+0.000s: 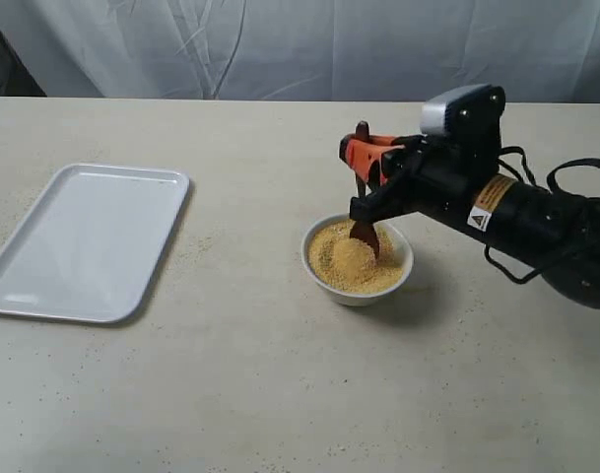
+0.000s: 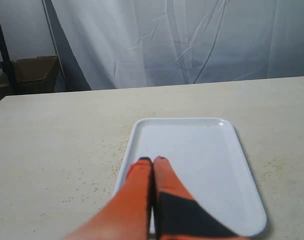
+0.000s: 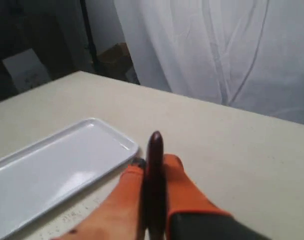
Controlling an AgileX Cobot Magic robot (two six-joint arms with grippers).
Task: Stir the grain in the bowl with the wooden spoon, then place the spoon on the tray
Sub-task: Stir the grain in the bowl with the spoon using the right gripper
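The right gripper (image 1: 365, 156) is clamping the wooden spoon (image 1: 365, 235) by its handle. It is holding the spoon nearly upright, with the dark oval end dipping into the grain (image 1: 341, 266) toward the far side of the bowl (image 1: 357, 297). Only the exterior view is showing the bowl and grain. The right wrist view is giving just the handle tip sticking up between the orange fingers (image 3: 179, 185), with the tray (image 3: 52, 167) lying beyond on the table (image 3: 231, 145). In the exterior view the tray is sitting well apart from the bowl, to its left, with stray specks dotting the table between them. The left gripper (image 2: 152, 161) is appearing in its own wrist view alone – fingers pressed together tip to tip, showing against the near end of the tray.
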